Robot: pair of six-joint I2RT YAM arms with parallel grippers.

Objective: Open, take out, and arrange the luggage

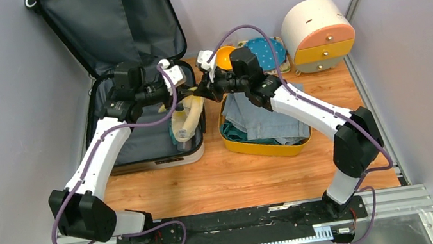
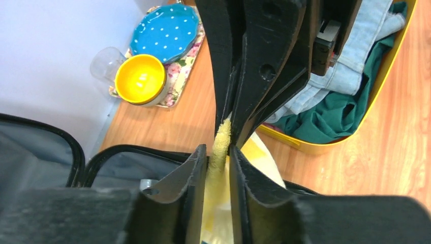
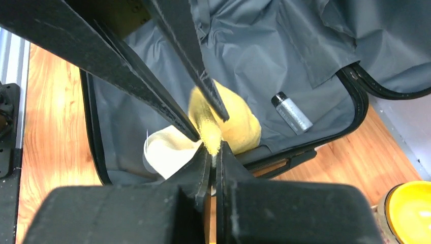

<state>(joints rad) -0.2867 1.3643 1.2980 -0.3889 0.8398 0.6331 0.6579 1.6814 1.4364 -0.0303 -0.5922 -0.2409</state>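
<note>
Two grippers meet: with our left gripper (image 2: 218, 152) open around it, our right gripper (image 3: 214, 151) pinches the fuzzy yellow cloth (image 3: 239, 122) (perhaps a towel) over the open silver-white hard-shell suitcase (image 1: 114, 20), far left.

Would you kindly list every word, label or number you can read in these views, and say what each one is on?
No text can be read in any view.
The luggage has a small dark mark on its near rim, too small to read.
The silver tube shows no legible label.
</note>
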